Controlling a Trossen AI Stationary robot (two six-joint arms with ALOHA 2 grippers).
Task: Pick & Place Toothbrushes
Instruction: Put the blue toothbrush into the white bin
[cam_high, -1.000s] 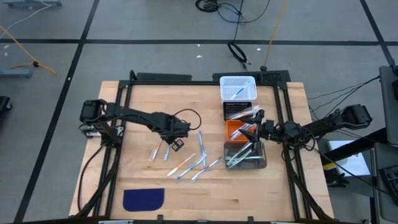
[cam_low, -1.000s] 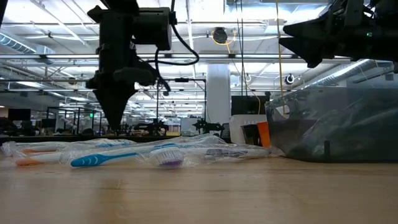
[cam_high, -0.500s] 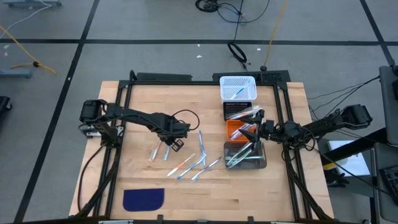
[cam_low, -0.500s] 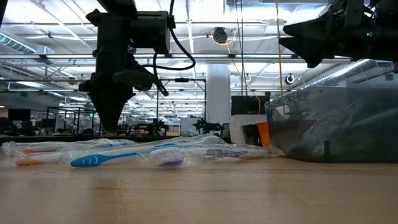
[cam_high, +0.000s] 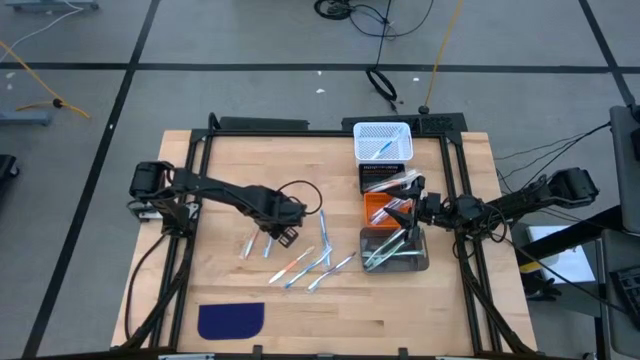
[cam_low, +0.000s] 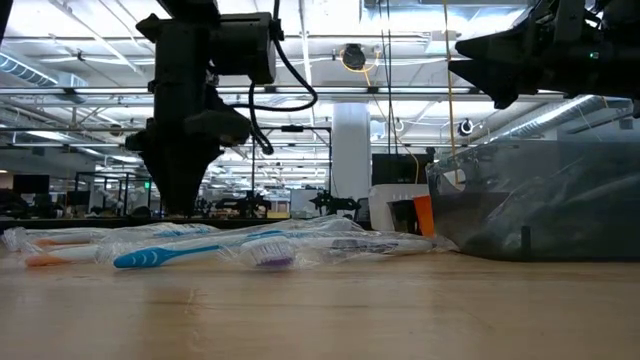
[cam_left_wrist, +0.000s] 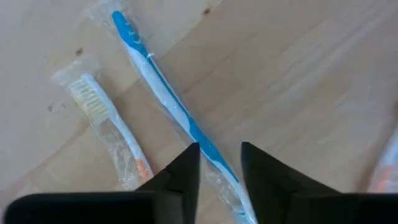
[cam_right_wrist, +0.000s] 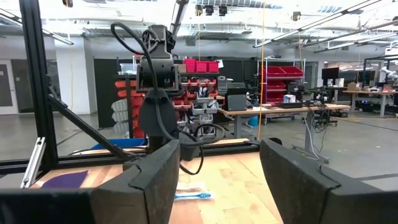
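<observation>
we hold our left gripper (cam_high: 283, 234) low over the middle of the wooden table (cam_high: 230, 170), above the left end of the loose toothbrushes (cam_high: 300, 258) that lie scattered on the bare wood. in the left wrist view our two dark fingers (cam_left_wrist: 183, 171) stand apart with a narrow gap between them, and a wrapped blue and white toothbrush (cam_left_wrist: 168, 106) runs straight into that gap; we cannot tell whether the fingers touch it, and nothing looks lifted. just beside it lies a second wrapped brush with pale bristles and an orange accent (cam_left_wrist: 106, 134), also flat on the table. in the low view the left gripper (cam_low: 183, 200) hangs point down behind the row of wrapped brushes, with a blue toothbrush (cam_low: 185, 252) lying flat in front.

our right gripper (cam_high: 412, 210) waits on the right side of the table, above the row of bins, where the orange bin (cam_high: 380, 208) meets the clear bin (cam_high: 395, 250). its fingers (cam_right_wrist: 155, 177) are spread wide and hold nothing. more toothbrushes lie in the clear bin, in the dark bin (cam_high: 385, 180) and in the white basket (cam_high: 383, 142) at the far end of the row. a dark blue cloth patch (cam_high: 231, 320) lies flat near the front left edge of the table, well apart from the brushes
</observation>
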